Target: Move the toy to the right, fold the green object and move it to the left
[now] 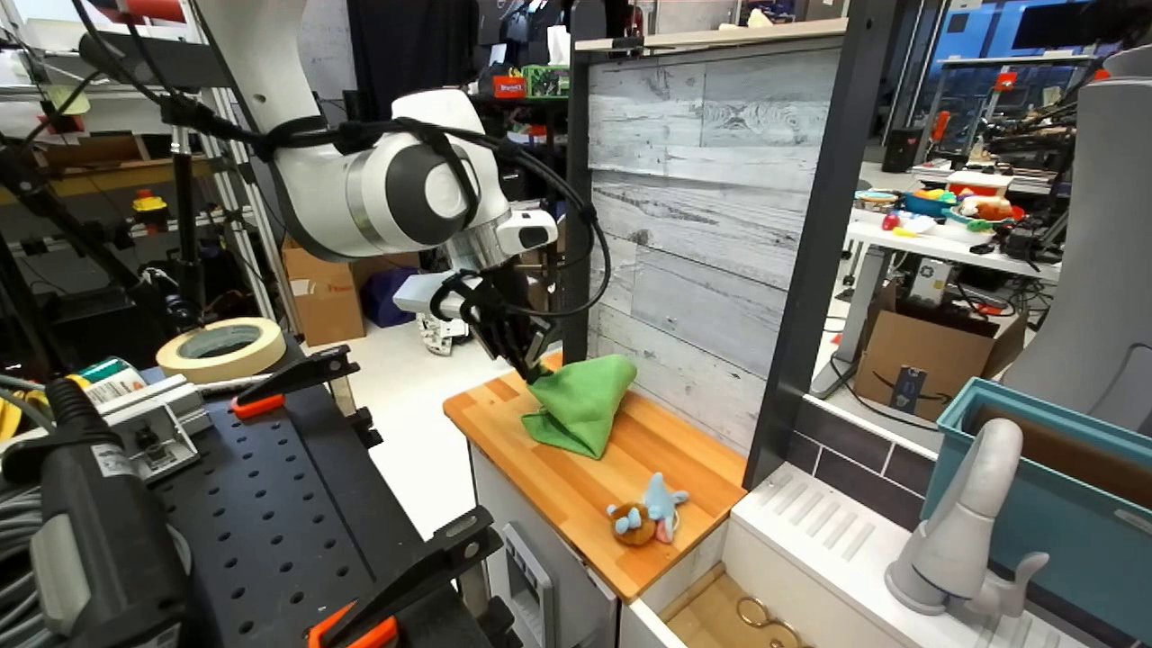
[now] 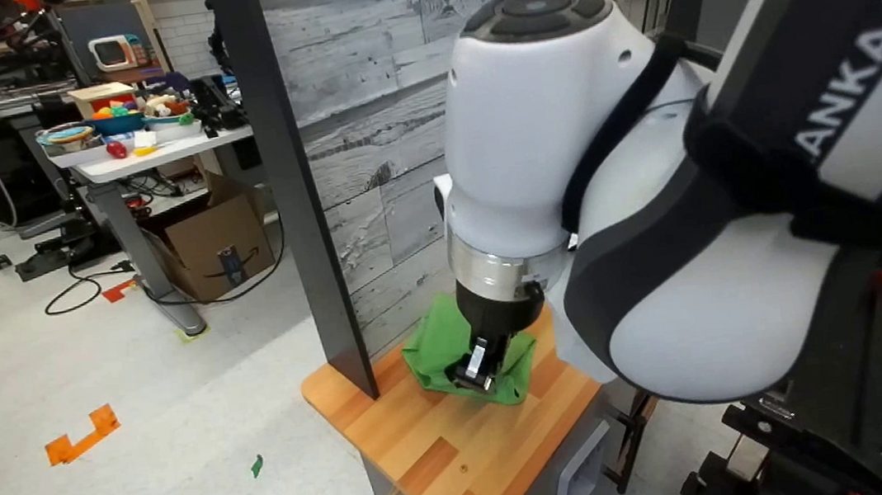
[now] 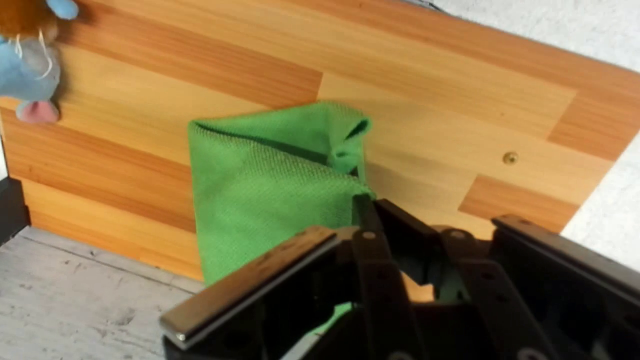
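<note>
The toy [image 1: 661, 508], light blue and brown with a pink bit, lies on the wooden tabletop, apart from the cloth. It also shows at the upper left of the wrist view [image 3: 27, 70], partly cut off. The green cloth [image 1: 585, 405] is bunched and partly folded over, with a raised edge. It also shows in an exterior view [image 2: 438, 352] and in the wrist view [image 3: 250, 200]. My gripper [image 1: 537, 370] points down at the cloth. In the wrist view its fingertips [image 3: 372, 198] are together on the cloth's edge. The gripper [image 2: 472, 375] partly hides the cloth.
The wooden tabletop [image 1: 513, 418] has a grey plank wall [image 1: 702, 225] along one long side and a dark post [image 1: 801, 243] at one end. A sink counter with a faucet [image 1: 958, 517] and an open drawer [image 1: 720, 612] adjoin it. A black perforated table [image 1: 270, 504] stands nearby.
</note>
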